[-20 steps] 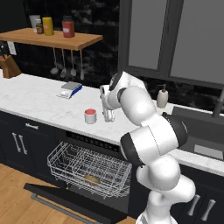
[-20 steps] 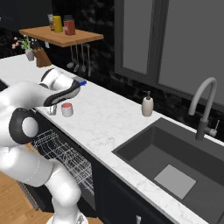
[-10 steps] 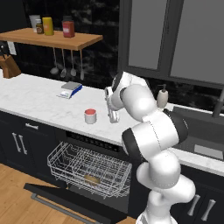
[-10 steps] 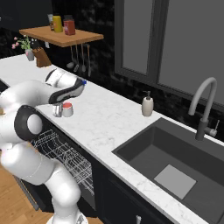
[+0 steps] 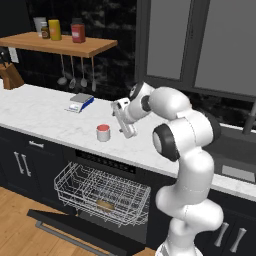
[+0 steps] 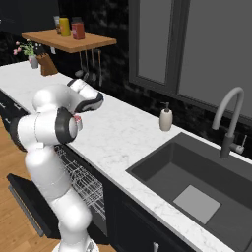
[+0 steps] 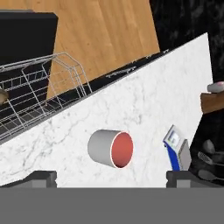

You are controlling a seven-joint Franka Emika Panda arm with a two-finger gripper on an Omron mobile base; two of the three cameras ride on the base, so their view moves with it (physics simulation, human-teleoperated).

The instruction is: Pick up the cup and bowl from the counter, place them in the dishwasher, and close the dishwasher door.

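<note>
The counter [image 5: 40, 112] runs beneath the claw [image 5: 127, 131], which hangs just above it with jaws spread wide and nothing between them. Below the claw and toward the room, the dishwasher [image 5: 107, 172] stands open, its door [image 5: 80, 231] dropped flat and its rack [image 5: 100, 192] pulled out. The bowl [image 5: 105, 204] lies in that rack, well below the claw. The cup [image 5: 103, 132] stands upright on the counter just beside the claw, apart from it; in the hand view the cup [image 7: 110, 148] sits between the two finger tips [image 7: 41, 177], red inside showing. A blue-and-white box [image 5: 80, 102] lies on the counter beyond the cup.
</note>
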